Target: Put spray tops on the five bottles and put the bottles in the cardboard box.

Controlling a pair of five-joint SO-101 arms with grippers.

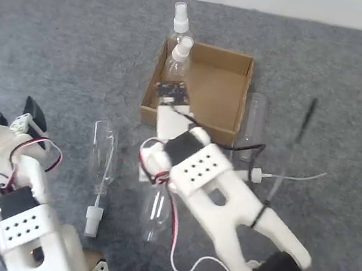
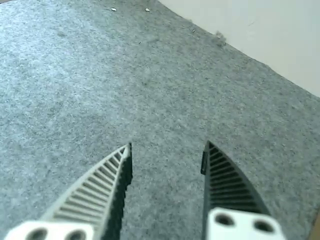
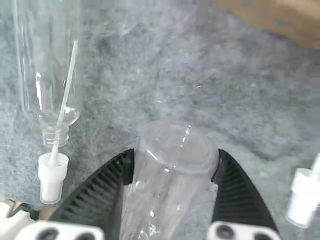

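Bottle [image 3: 170, 175] in right gripper [image 3: 175, 152], neck end out of frame

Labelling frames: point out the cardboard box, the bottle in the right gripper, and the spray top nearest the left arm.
cardboard box [image 1: 217, 94]: high view, spray bottle inside.
held bottle [image 3: 172, 150]: right wrist view, round base.
spray top [image 1: 92, 221]: high view, white cap.

The left arm [image 1: 45, 241] and the right arm [image 1: 232, 203] are white plastic with black servo motors [image 1: 17, 200], perforated plates [image 1: 199, 170] and loose red, white and black cables [image 1: 51, 150]; the left gripper [image 2: 168, 145] and the right gripper [image 3: 175, 150] have pointed black fingers [image 2: 100, 187] with ribbed inner faces and screw holes [image 2: 225, 220] behind.
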